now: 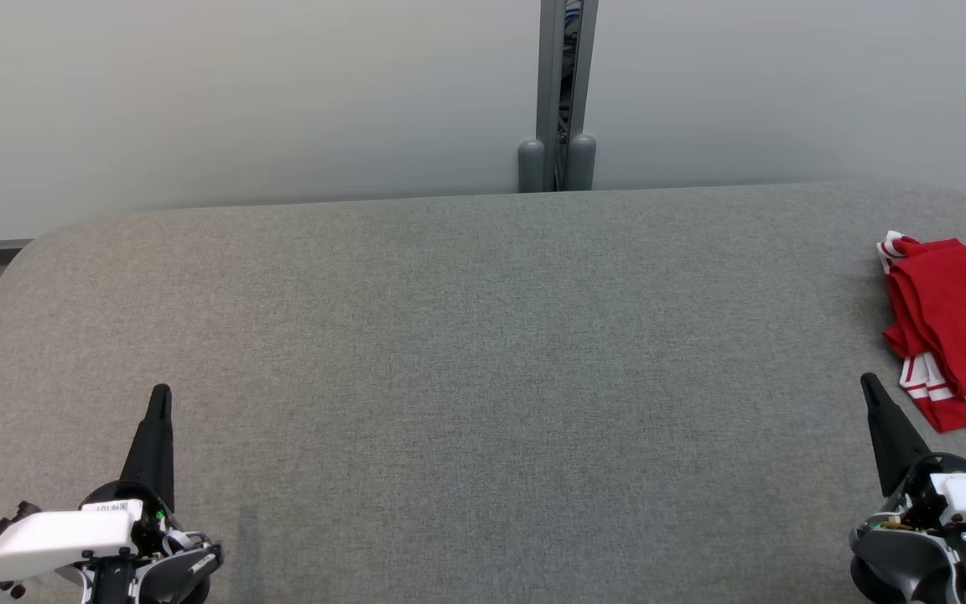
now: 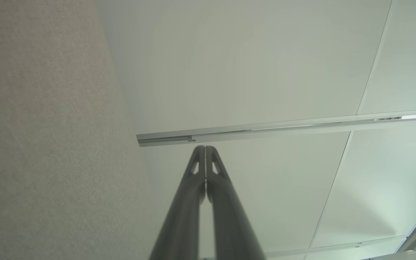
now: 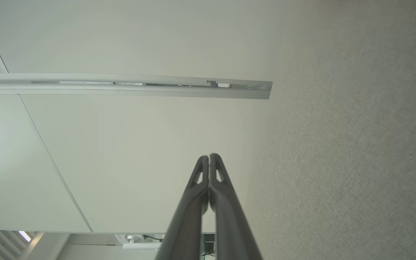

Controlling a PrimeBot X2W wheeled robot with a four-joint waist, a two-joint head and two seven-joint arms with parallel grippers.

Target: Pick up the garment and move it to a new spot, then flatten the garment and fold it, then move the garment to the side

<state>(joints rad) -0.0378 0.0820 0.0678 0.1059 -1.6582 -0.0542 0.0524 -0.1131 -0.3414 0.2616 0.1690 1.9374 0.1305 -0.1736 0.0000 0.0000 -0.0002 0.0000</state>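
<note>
- Well, looks close to finished, judging by how things lie.
- Spotting the garment (image 1: pixel 957 319), red with white stripes, in a compact layered bundle just ahead of the right end effector (image 1: pixel 874 393) and to its outer side, near the fingertips but not touching.
- Reads as folded and already set aside on the counter (image 1: pixel 483 352); partly cut off by the frame edge, so no telling how neat the fold is.
- Finding the right end effector (image 3: pixel 209 157) pressed together in its own wrist view, tips meeting, pinching nothing.
- Same for the left end effector (image 1: pixel 159 401): pressed together tip to tip, confirmed up close (image 2: pixel 205 148), holding nothing.
- Placing the garment well apart from the left end effector, far off to its inner side, with bare grey counter between.
- Judging pick-up, flattening, folding and the move aside as done.
- Possibly left: tidying the loose striped corner lying nearest the right end effector.
- Worth noting as a risk: any further nudge there could undo the layers.
</note>
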